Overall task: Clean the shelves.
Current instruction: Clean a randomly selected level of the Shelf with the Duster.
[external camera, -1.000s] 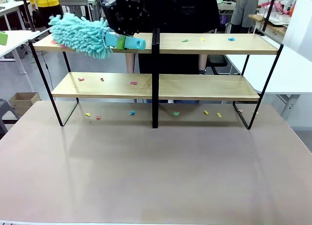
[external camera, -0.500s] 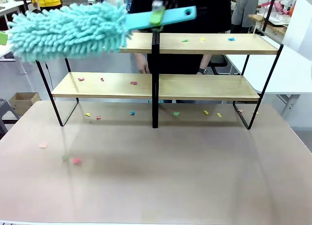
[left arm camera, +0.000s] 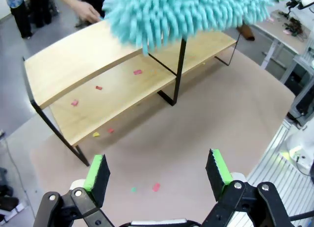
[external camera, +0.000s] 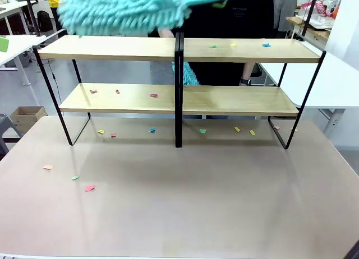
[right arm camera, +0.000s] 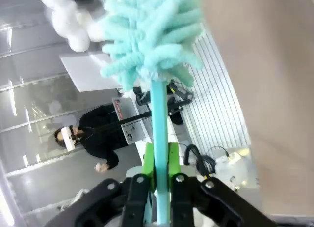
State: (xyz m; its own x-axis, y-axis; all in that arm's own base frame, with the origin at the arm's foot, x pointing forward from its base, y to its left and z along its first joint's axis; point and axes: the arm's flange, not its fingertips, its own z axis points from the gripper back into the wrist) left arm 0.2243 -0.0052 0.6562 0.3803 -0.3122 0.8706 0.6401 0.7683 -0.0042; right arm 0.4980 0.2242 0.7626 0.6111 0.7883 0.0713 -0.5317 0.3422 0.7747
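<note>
1. The shelves (external camera: pixel 235 50) stand across the far half of the table (external camera: pixel 185 214) — two tiers, with a black post in the middle.
2. Right gripper (right arm camera: pixel 161 163): pads pinch the thin handle of a teal duster (right arm camera: pixel 149 35). In the front view its fluffy head is blurred above the upper left board, and seems to us clear of the wood.
3. Left gripper (left arm camera: pixel 157 170): fingers spread wide, nothing between them, above the table in front of the shelves.
4. Coloured scraps (external camera: pixel 90 187) lie on the table's left side — more on the upper right board, the lower left board and under the rack.
5. A person (external camera: pixel 235 23) in black stands behind the shelves.
</note>
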